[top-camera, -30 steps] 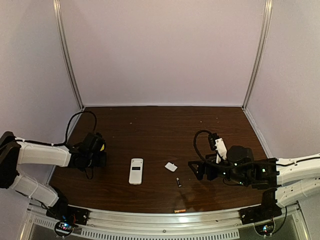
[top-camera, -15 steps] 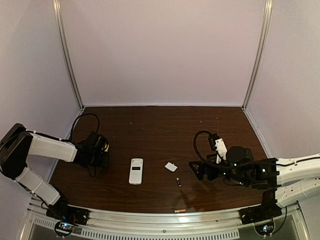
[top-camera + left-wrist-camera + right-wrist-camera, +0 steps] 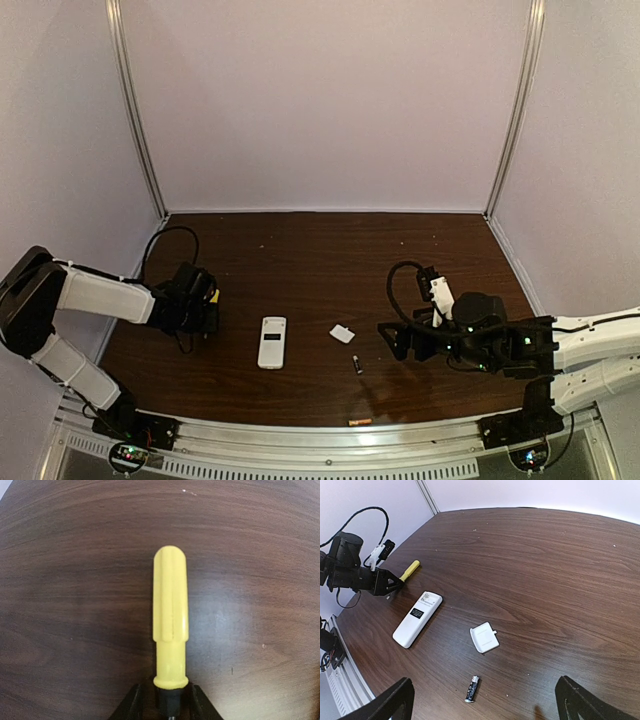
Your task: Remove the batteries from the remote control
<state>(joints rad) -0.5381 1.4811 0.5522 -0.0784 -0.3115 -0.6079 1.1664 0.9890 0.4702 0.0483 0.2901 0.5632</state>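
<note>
Screwdriver (image 3: 170, 630) at the far left: my left claw (image 3: 207, 316) straddles its dark neck, fingers (image 3: 134, 702) slightly spread and seemingly clear of it. Rightward lies the remote control (image 3: 271, 342), display up, long axis running near-to-far, closer to my left claw than my right. Past it come the white cover (image 3: 342, 334), a dark battery (image 3: 357, 365) loose on the worktop (image 3: 300, 260) and an orange-toned battery (image 3: 360, 422) at the near edge. My right claw (image 3: 392, 340) is spread wide and empty just right of the dark battery, so I judge it the nearer arm for that one.
</note>
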